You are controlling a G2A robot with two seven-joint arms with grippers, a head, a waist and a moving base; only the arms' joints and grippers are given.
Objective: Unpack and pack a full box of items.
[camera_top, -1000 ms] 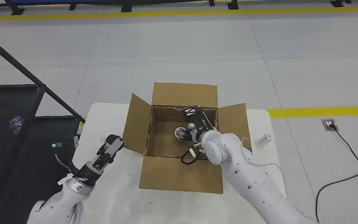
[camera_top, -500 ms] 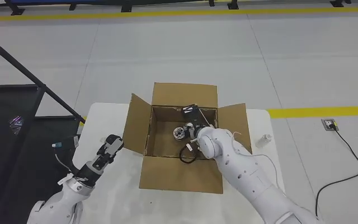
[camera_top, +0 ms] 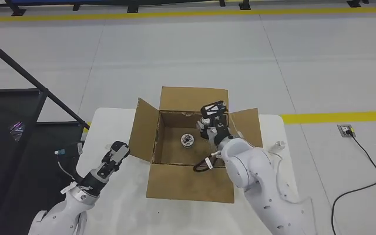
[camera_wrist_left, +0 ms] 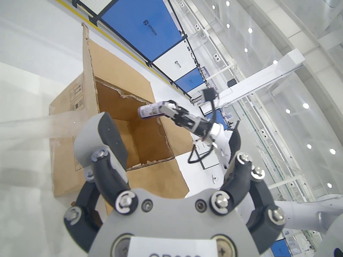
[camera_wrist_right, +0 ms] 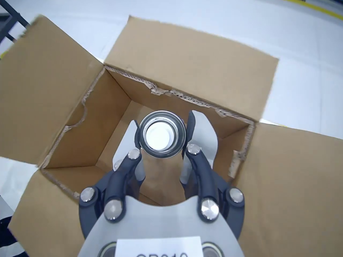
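Observation:
An open cardboard box stands on the white table, all its flaps folded outward. Over its opening my right gripper is shut on a silver spray can, seen end-on between the fingers. The top view has the can in the right gripper, toward the box's far right corner. Across the box, the left wrist view shows the can sticking out sideways above the rim. My left gripper rests open over the table left of the box, holding nothing.
A small white bottle lies on the table right of the box. A black surface borders the table on the left, with a small blue-tipped item at its edge. Another round item stands on the box floor.
The right wrist has swung up and toward the box's far right corner, with the can still in its grip. The left arm has not moved.

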